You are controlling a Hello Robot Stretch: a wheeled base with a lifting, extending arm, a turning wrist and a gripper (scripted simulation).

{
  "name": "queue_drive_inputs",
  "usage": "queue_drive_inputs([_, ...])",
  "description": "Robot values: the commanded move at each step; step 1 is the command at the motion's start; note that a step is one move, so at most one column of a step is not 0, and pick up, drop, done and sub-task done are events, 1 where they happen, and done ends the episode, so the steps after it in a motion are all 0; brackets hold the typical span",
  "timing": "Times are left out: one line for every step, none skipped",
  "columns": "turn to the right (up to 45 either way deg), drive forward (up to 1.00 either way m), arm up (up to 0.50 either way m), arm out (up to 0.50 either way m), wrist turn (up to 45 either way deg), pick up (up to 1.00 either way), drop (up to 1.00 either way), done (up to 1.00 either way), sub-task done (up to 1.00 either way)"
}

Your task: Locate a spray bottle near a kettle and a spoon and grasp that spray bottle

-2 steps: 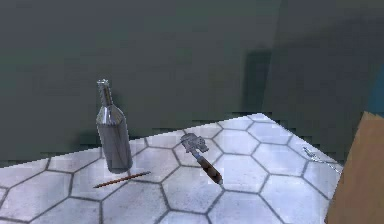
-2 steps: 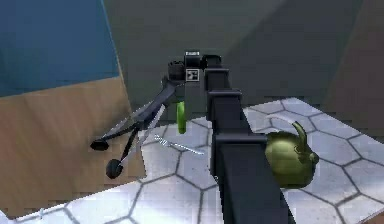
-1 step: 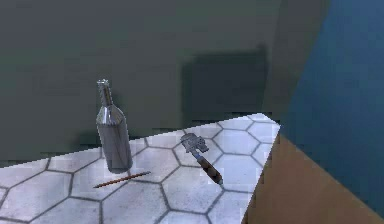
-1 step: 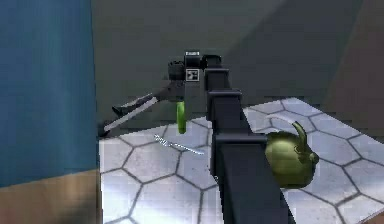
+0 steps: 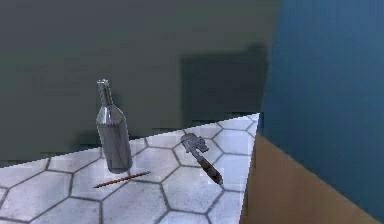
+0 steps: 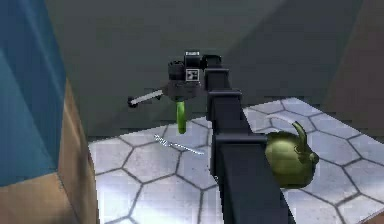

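Tiled counter [image 6: 130,165]: your gripper [image 6: 170,92] sits at the green bottle [image 6: 181,115] near kettle [image 6: 290,155] and spoon [image 6: 180,146]; finger state and hold can't be told, so grasp unconfirmed.

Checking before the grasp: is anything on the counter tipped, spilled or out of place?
Nothing stands out. The kettle sits upright on the counter, the silver utensil lies flat, the grey bottle stands upright. A dark tool lies near the counter's edge, but fully on it.

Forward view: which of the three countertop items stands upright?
The grey bottle; the thin brown stick and the dark tool beside it lie flat.
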Motion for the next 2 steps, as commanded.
queue_drive_inputs([0.0, 0.00, 0.00, 0.00, 33.0, 0.00, 0.00, 0.00, 0.00])
queue_drive_inputs([0.0, 0.00, 0.00, 0.00, 0.0, 1.00, 0.00, 0.00, 0.00])
